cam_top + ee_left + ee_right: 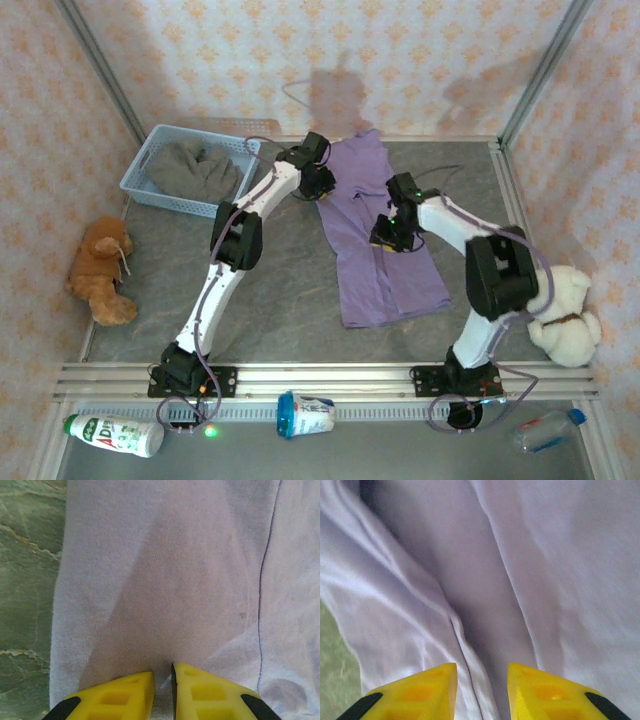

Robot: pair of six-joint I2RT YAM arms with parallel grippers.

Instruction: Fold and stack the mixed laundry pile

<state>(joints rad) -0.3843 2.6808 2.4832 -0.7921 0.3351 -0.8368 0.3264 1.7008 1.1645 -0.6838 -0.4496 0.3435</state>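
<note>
**thin lavender shirt lies flat and is held at its far left edge**

the lavender t-shirt (385,260) is spread lengthwise on the table (290,290), right of centre, running from the far wall towards the near edge. it is judged light, limp and thin. it will drape and crease rather than hold a shape, so it is best taken at hems, seams or corners, where a doubled edge gives purchase. a stitched seam and soft ridges are seen across it in the wrist views.

the left fingers (318,182) are set at the shirt's far left edge. in the left wrist view they (130,695) are drawn almost together, with a nip of cloth apparently held between them. the right fingers (392,238) are set over the middle of the shirt. in the right wrist view they (420,695) are parted, a raised crease runs into the gap, and no pinch is seen.

the grey top (195,170) is bundled in the blue basket (140,185) at the far left. it is judged bulkier and heavier.

the table is a grey-green marbled sheet, judged smooth enough for cloth to be slid. papered walls close in three sides. a brown plush toy (100,270) sits at the left and a cream plush toy (565,315) at the right.
</note>
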